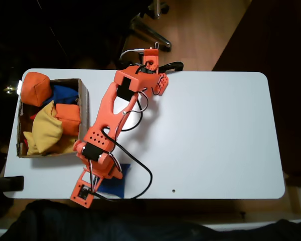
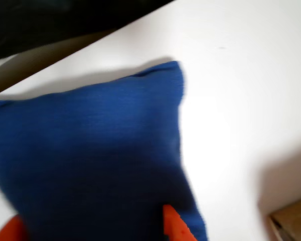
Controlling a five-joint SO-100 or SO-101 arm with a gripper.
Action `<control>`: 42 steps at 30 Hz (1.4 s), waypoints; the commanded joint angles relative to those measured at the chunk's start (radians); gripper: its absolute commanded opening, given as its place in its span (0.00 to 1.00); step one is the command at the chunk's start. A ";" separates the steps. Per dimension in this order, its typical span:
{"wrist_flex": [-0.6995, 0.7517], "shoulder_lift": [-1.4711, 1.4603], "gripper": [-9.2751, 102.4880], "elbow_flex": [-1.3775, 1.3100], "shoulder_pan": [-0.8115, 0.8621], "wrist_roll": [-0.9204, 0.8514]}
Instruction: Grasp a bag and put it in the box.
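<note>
1. In the fixed view the orange arm (image 1: 113, 118) reaches toward the lower left of the frame, over the white table (image 1: 210, 135).
2. The blue bag (image 1: 115, 182) lies on the table near the lower edge, under the gripper (image 2: 90, 231).
3. In the wrist view orange fingers (image 2: 173, 223) straddle the bag; whether they grip it cannot be told.
4. The box (image 1: 84, 108), at the left, holds orange, yellow and blue beanbags (image 1: 47, 130).

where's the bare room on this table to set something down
In the fixed view the white table is bare from the orange arm to its right edge. It is crowded at left: the box is piled with beanbags, and the blue bag lies under the end effector.
</note>
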 commanded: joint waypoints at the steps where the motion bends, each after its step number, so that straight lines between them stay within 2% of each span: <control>1: 0.006 0.005 0.47 -0.032 0.017 -0.006; 12: 0.017 0.011 0.37 -0.026 0.023 -0.021; 18: 0.021 0.020 0.27 -0.025 0.026 -0.029; 24: 0.023 0.031 0.22 -0.015 0.028 -0.034; 30: 0.023 0.055 0.09 0.003 0.026 -0.037; 42: 0.009 0.181 0.08 0.141 -0.017 -0.014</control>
